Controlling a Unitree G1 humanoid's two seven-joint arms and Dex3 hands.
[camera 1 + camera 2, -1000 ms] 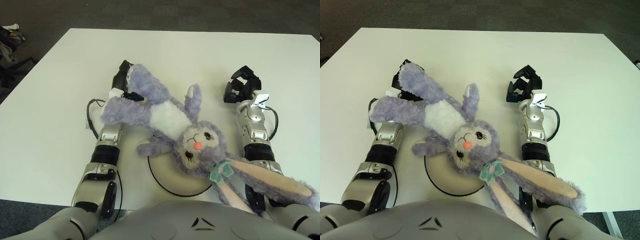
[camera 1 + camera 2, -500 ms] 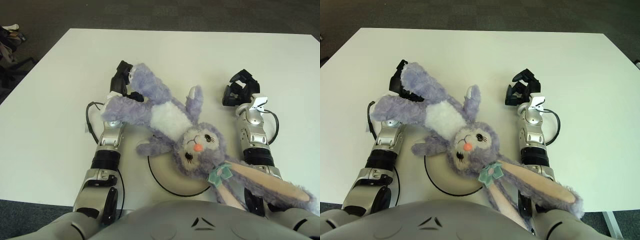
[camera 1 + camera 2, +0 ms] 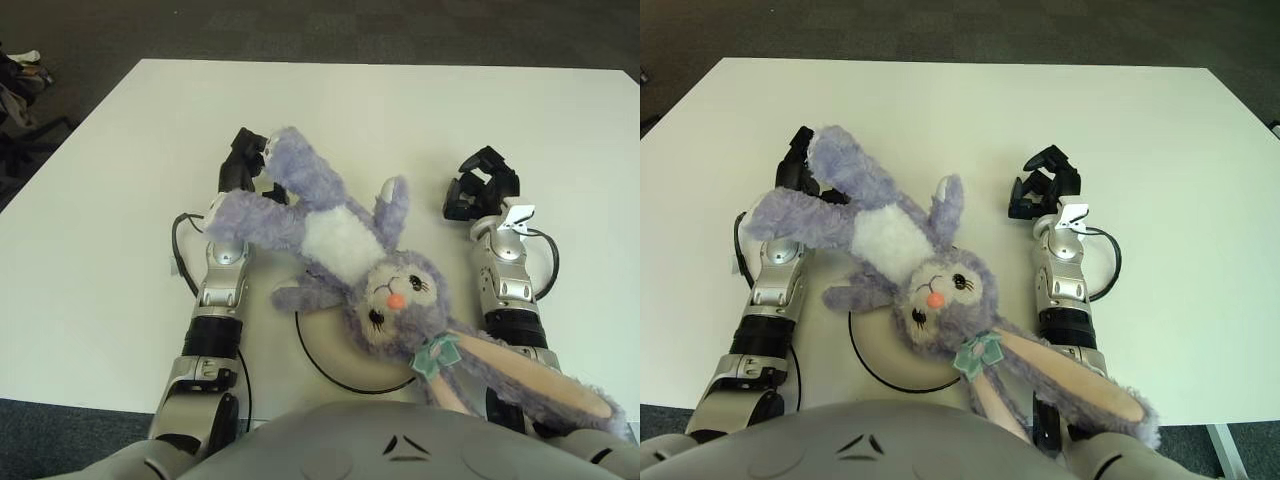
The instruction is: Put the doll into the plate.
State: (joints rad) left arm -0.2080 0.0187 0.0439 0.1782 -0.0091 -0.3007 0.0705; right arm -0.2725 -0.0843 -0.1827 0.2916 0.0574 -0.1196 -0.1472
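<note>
Left eye view: doll (image 3: 350, 245), a purple plush rabbit, sprawls diagonally over the table (image 3: 100, 200), head on the plate (image 3: 330, 355) at 6 o'clock, legs toward 11. Left hand (image 3: 245, 165) shows at the doll's leg; whether its fingers are clamped on the fur, can't tell, the plush covers them. Looks soft, light, floppy; best grabbed at torso or a limb. One long ear drapes over the right forearm.

Right eye view: right hand (image 3: 1043, 184) at 2 o'clock of the doll's head, fingers curled, holding nothing. The top part of the plate is hidden under head and an arm; the ear tip is visible over the right forearm.
</note>
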